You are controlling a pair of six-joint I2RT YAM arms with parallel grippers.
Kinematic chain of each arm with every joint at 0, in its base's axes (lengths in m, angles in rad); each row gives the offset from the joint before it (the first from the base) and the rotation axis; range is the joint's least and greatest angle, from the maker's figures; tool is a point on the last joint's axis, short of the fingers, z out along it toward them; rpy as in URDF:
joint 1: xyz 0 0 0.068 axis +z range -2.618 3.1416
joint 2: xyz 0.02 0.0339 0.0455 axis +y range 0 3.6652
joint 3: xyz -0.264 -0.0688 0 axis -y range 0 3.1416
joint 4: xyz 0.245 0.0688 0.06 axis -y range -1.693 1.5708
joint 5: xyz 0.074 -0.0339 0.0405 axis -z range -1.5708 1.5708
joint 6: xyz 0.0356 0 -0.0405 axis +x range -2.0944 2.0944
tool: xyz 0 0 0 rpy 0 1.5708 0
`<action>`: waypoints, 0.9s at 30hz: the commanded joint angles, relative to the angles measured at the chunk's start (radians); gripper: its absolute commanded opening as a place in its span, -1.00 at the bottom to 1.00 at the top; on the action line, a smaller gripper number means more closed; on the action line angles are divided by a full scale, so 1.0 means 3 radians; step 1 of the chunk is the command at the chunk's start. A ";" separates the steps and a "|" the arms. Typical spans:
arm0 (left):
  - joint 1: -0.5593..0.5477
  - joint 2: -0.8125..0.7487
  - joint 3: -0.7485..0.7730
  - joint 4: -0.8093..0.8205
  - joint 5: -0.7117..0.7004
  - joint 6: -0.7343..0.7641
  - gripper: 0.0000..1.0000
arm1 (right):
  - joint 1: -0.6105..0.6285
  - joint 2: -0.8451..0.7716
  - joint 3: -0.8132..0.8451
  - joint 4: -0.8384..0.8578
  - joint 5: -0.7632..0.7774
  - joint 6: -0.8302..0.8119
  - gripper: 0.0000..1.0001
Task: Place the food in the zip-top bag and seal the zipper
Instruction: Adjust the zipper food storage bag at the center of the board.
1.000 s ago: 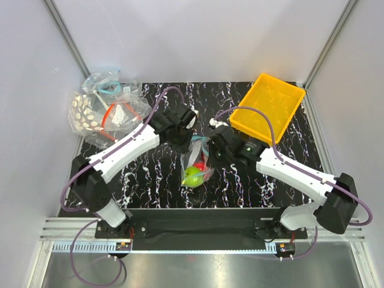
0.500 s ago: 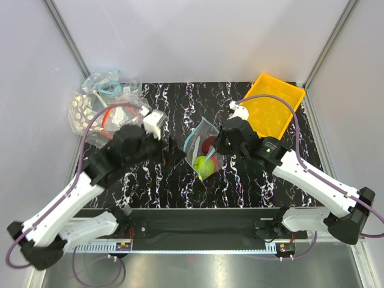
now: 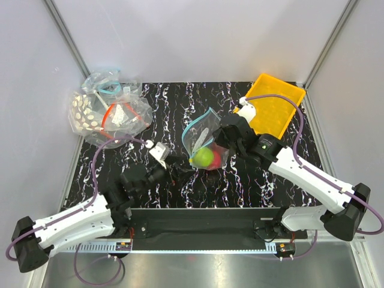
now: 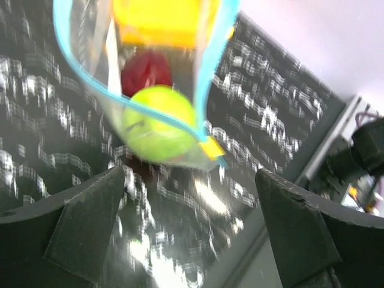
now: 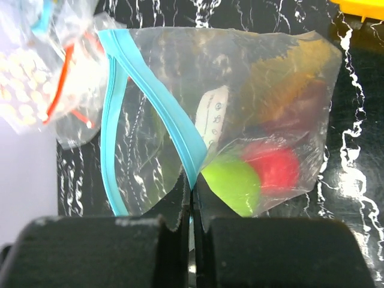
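Observation:
The zip-top bag hangs lifted over the middle of the table, its teal zipper gaping in a loop. My right gripper is shut on the zipper strip at one side of the mouth. The food lies inside the bag: a lime green fruit, a bright red one and a dark maroon one. My left gripper stands wide open, holding nothing, a short way in front of the bag. There the green fruit and the maroon one show through the plastic. From above, the left gripper is near-left of the bag.
A yellow tray sits at the far right, just behind the right wrist. A heap of other clear bags, with red-orange strips and white dots, lies at the far left corner. Grey walls close in three sides.
My left gripper has opened, let go of the bag and drawn back toward the near left. The right gripper has carried the bag up and toward the far side.

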 commanded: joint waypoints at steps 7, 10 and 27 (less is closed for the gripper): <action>-0.0146 0.0322 -0.0532 0.1767 -0.0431 0.0546 0.76 | -0.0020 -0.0044 0.0147 0.0298 0.0417 0.0433 -1.00; -0.0141 0.0522 -0.0527 0.1967 -0.0579 0.0607 0.69 | -0.0015 -0.0069 0.0091 0.0369 0.0396 0.0454 -1.00; 0.0190 0.0835 -0.0323 0.2213 -0.0423 0.0704 -1.00 | -0.0020 -0.0386 -0.0395 0.0375 0.0412 0.0368 -0.89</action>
